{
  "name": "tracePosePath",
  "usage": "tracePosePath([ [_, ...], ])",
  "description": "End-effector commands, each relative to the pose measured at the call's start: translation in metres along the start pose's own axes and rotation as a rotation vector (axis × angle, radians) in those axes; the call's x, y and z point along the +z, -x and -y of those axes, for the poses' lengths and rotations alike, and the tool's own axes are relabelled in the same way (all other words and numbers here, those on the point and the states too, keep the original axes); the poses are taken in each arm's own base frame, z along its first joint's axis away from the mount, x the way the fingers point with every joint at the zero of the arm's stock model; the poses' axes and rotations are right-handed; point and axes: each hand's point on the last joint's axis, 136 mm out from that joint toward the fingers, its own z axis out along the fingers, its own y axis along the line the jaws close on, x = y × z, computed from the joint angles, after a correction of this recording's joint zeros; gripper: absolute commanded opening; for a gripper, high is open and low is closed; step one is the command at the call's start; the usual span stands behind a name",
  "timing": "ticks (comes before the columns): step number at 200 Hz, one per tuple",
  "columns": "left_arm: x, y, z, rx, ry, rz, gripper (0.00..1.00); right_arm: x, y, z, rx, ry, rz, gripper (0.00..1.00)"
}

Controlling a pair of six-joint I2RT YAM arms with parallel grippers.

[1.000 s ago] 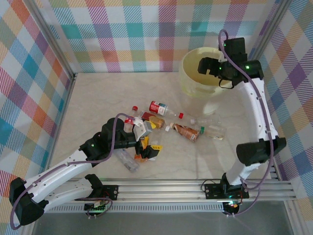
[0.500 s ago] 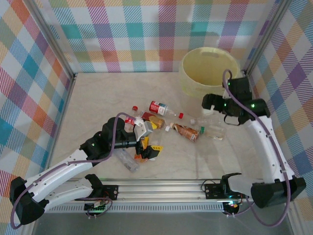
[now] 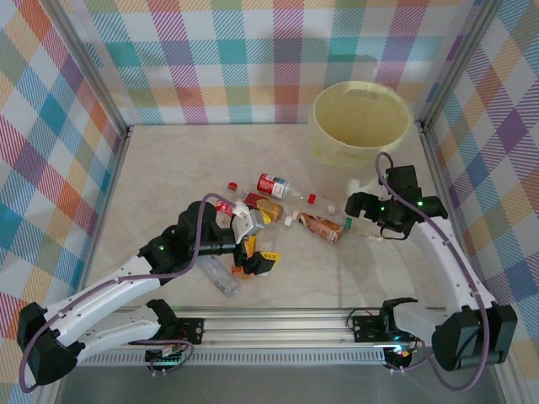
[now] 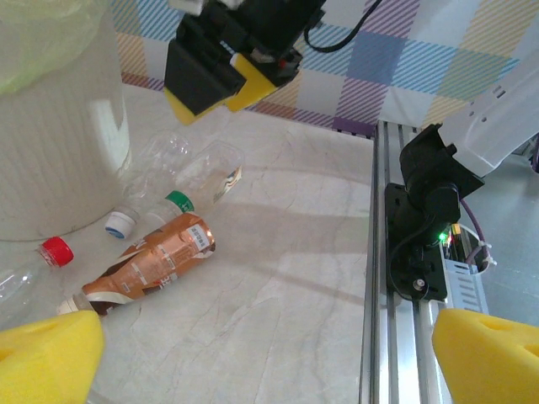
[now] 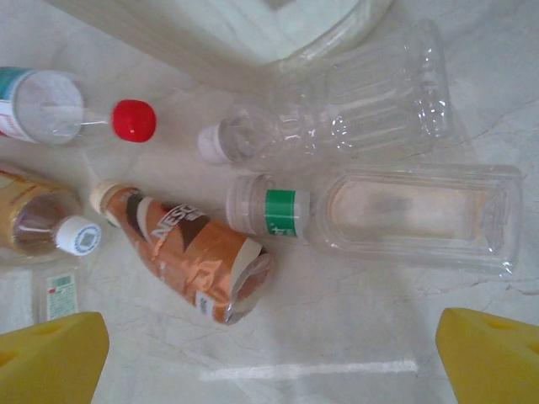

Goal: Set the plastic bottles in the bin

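Observation:
Several plastic bottles lie on the marble table. A brown-labelled bottle (image 5: 185, 244) lies beside a clear green-labelled bottle (image 5: 379, 215) and a crushed clear bottle (image 5: 337, 118). My right gripper (image 5: 269, 362) hovers open over the clear ones, nothing between its yellow pads. The top view shows that right gripper (image 3: 358, 204) over the clear bottle (image 3: 370, 225). My left gripper (image 3: 255, 251) is open at the edge of the bottle pile (image 3: 253, 206), high over the table, holding nothing. The pale yellow bin (image 3: 337, 151) stands upright at the back right.
A red-labelled bottle (image 3: 274, 185) and a flattened clear bottle (image 3: 219, 276) lie apart from the pile. An aluminium rail (image 3: 286, 324) runs along the near edge. Checked walls enclose the table; the bin (image 4: 50, 126) stands close behind the right gripper (image 4: 223, 88).
My right arm has swung from above the bin down and forward to the clear bottles on the table. The left arm has hardly moved.

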Motion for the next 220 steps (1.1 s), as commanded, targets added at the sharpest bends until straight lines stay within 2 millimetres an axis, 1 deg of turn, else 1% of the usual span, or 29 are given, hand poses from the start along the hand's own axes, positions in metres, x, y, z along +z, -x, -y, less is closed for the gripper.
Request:
tracePosePath([
  [1,-0.001,0.014,0.009,0.03,-0.035,0.027,1.0,0.014,0.012,-0.004,0.023,0.049,0.024,1.0],
  [61,-0.002,0.015,0.008,0.032,-0.03,0.025,1.0,0.044,0.023,0.019,0.123,0.035,0.021,1.0],
  [86,-0.001,0.014,0.008,0.03,-0.032,0.022,1.0,0.053,0.027,0.029,0.143,0.021,0.015,1.0],
  [120,0.0,0.013,0.007,0.031,-0.027,0.015,1.0,0.063,0.031,0.037,0.143,0.007,-0.002,1.0],
  [144,0.0,0.012,0.006,0.033,-0.021,0.011,1.0,0.069,0.029,0.039,0.141,0.01,-0.016,1.0],
  [220,0.004,0.009,0.006,0.025,-0.03,-0.001,1.0,0.086,0.033,0.046,0.1,0.005,-0.007,1.0],
])
